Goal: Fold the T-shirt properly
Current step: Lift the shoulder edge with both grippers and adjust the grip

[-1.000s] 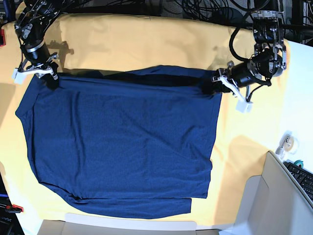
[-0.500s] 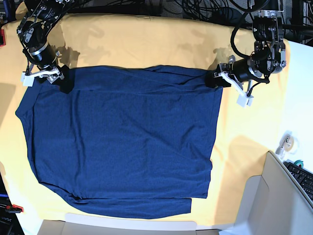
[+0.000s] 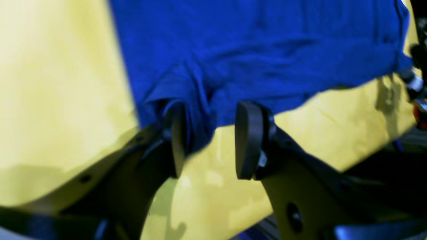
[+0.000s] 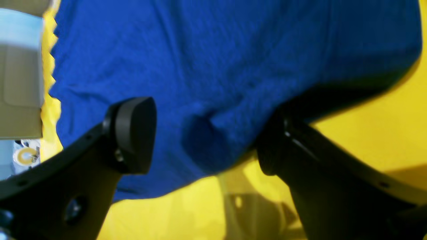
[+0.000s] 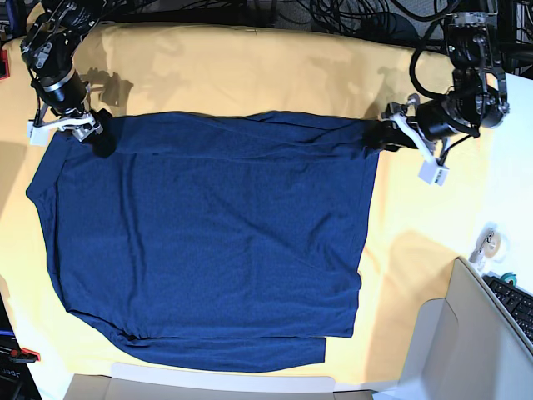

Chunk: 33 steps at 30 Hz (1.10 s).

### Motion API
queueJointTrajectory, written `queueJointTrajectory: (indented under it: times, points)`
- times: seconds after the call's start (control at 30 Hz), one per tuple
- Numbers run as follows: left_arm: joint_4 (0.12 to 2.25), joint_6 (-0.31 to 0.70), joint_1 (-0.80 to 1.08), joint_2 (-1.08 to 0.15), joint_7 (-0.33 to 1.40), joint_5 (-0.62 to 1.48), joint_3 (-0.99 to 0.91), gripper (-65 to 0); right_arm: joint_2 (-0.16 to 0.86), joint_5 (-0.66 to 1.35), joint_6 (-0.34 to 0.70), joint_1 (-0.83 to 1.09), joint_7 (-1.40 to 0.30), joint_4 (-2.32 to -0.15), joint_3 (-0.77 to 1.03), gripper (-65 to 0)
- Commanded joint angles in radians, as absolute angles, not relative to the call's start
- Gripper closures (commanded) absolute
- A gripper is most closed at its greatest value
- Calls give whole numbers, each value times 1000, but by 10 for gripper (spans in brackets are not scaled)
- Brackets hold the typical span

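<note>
- On the yellow-orange cloth (image 5: pixel 250 71) that covered the table, the T-shirt (image 5: pixel 208 242) lay spread flat, a large dark navy piece with its upper edge running nearly straight across the base view and a narrow strip of fabric showing under its lower edge.
- At the shirt's upper corner on the base view's left, the right gripper (image 5: pixel 90 133) sat low over the fabric; the right wrist view showed its jaws spread wide, released, with a rumpled bulge of the T-shirt (image 4: pixel 213 66) lying between them.
- One black pad (image 4: pixel 135 133) of that gripper stood clear above the cloth, while the other jaw was half hidden behind the fabric's edge, so I could not tell whether it touched the shirt.
- At the shirt's upper corner on the base view's right, the left gripper (image 5: pixel 391 133) was level with the shirt's edge; the left wrist view showed its jaws parted.
- A bunched tip of the T-shirt (image 3: pixel 253 50) hung against the inner face of one pad (image 3: pixel 178 136); the other pad stood apart from the fabric, over bare yellow cloth (image 3: pixel 60 100).
- Below and beside the shirt's lower right corner, pale cardboard panels (image 5: pixel 466 333) rested at the cloth's edge, with a keyboard (image 5: pixel 518 304) just beyond them.
</note>
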State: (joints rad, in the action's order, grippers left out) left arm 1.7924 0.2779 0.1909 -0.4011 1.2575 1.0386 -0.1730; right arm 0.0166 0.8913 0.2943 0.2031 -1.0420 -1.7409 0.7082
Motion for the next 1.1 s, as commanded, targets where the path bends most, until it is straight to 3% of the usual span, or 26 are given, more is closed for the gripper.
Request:
queueJointTrajectory:
  times: [0.0,0.1,0.57,0.8,1.07]
  points:
    - [1811,278,183,-412,1259,1053,-188,-234,27,909,277,202,-1026,-1764,710,-450]
    - [1811,278,185,-430,1259,1052,-206,-234,42,911,222,206,-1024,-1773,711,-450]
    - [1811,278,222,-455,1247,1052,-208,-234,36,915,217,268,-1030,-1762,938,-455]
    - [1814,278,222,-453,1248,1052,-208,-234,15,915,214,196,-1030,-1679,951,-455]
    - [1814,278,223,-455,1248,1052,-208,-234,5,914,133,102,-1030,-1564,951,-455]
